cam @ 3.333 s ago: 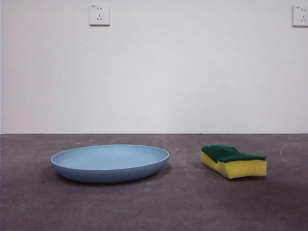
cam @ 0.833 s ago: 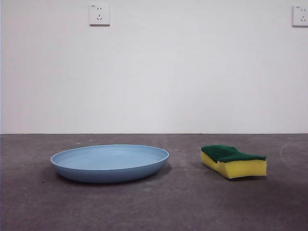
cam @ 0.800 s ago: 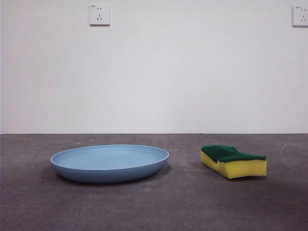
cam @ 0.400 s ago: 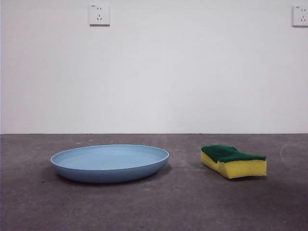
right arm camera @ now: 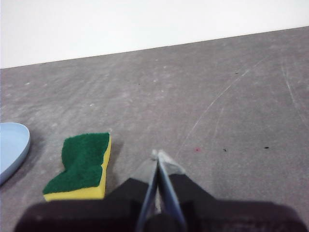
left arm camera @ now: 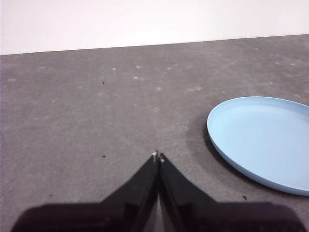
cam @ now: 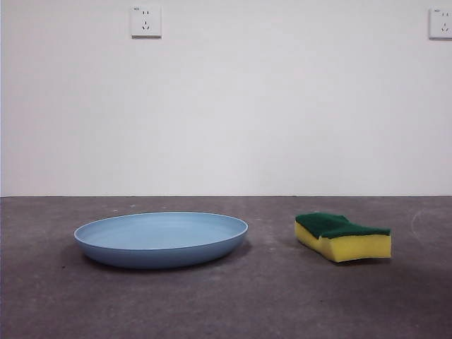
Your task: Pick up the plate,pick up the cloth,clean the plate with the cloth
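Note:
The light blue plate lies flat on the dark grey table, left of centre in the front view. The cloth, a yellow sponge with a green top, rests to its right, well apart from it. My left gripper is shut and empty, hovering over bare table beside the plate. My right gripper is also shut and empty, well short of the cloth. An edge of the plate shows to the left of the cloth in the right wrist view. Neither arm appears in the front view.
A white wall with two sockets backs the table. Faint scratches mark the tabletop around the right gripper.

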`<state>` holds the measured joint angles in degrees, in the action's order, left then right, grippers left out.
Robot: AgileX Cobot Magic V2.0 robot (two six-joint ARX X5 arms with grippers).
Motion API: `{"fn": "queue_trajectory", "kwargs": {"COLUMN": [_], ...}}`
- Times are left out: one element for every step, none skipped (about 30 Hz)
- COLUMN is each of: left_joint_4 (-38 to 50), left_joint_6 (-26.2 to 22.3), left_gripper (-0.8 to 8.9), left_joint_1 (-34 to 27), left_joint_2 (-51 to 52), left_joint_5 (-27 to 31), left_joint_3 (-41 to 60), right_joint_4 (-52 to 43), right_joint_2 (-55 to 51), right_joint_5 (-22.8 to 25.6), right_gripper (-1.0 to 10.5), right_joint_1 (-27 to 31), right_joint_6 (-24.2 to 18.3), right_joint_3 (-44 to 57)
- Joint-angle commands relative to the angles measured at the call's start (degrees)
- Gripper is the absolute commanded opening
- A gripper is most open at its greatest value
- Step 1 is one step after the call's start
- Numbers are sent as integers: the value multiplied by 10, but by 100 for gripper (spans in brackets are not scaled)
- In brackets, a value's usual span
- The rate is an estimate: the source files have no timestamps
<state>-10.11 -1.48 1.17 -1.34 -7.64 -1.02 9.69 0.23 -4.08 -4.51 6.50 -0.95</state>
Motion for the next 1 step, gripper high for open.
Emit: {"fn": "queue_trajectory", "kwargs": {"left_joint_4": [2], "left_joint_6": [2], "left_gripper": [-3], "left_joint_1": [-2], "left_joint_2": [2], "left_joint_5": [0], "left_joint_3": [8], "right_joint_4": [7], "right_joint_2": [-1], "right_joint_5": [1], "right_gripper": [2], "right_joint_1": [0], "right_joint_6": [5], "right_joint_3": [6]}}
